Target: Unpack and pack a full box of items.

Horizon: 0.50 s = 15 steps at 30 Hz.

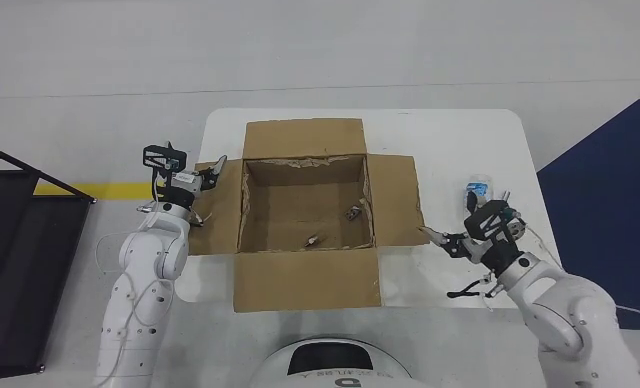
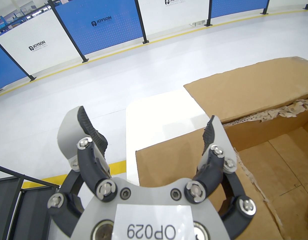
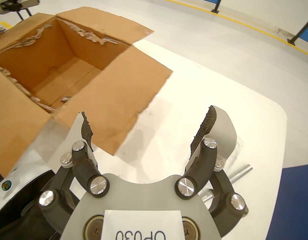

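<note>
An open cardboard box [image 1: 305, 286] stands mid-table with all its flaps spread flat. On its floor lie two small items, one [image 1: 353, 212] near the right wall and one [image 1: 314, 239] toward the front; one small item [image 3: 65, 99] also shows in the right wrist view. My left gripper [image 1: 207, 193] hangs open over the box's left flap [image 2: 169, 161], nothing between its fingers [image 2: 94, 131]. My right gripper [image 3: 149, 123] hovers open above the table just off the right flap [image 3: 124, 96], holding nothing. A clear bottle [image 1: 478, 193] with a blue label lies beside the right wrist.
The white table [image 1: 455, 148] has bare room behind and to the right of the box. A metal rod [image 3: 241, 172] lies on the table by the right gripper. A black rack [image 1: 20, 258] stands on the floor to the left of the table.
</note>
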Motion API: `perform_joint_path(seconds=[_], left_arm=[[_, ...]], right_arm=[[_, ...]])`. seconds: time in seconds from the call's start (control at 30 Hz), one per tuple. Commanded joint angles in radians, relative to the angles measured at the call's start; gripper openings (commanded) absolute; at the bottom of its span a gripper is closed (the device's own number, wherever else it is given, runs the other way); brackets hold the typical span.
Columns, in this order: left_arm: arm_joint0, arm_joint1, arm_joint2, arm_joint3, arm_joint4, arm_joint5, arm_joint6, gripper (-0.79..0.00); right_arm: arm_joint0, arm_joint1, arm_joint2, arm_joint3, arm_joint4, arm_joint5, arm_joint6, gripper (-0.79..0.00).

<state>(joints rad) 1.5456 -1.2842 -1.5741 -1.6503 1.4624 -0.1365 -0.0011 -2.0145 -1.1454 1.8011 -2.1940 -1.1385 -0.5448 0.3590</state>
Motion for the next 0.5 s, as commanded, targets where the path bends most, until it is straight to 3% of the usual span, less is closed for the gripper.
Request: perform_joint_path(seconds=[0.0,0.23,0.33,0.47], left_arm=[[0.0,0.0,0.0,0.0,0.0,0.0,0.0,0.0],[0.0,0.0,0.0,0.0,0.0,0.0,0.0,0.0],[0.0,0.0,0.0,0.0,0.0,0.0,0.0,0.0],[0.0,0.0,0.0,0.0,0.0,0.0,0.0,0.0]], right_arm=[[0.0,0.0,0.001,0.001,0.0,0.001,0.0,0.0],[0.002,0.0,-0.001,0.005,0.009,0.0,-0.006,0.0],[0.037,0.003,-0.014,0.05,0.09,-0.116,-0.078,0.0],[0.115,0.01,-0.069,0.004,0.049,-0.117,0.028,0.0]])
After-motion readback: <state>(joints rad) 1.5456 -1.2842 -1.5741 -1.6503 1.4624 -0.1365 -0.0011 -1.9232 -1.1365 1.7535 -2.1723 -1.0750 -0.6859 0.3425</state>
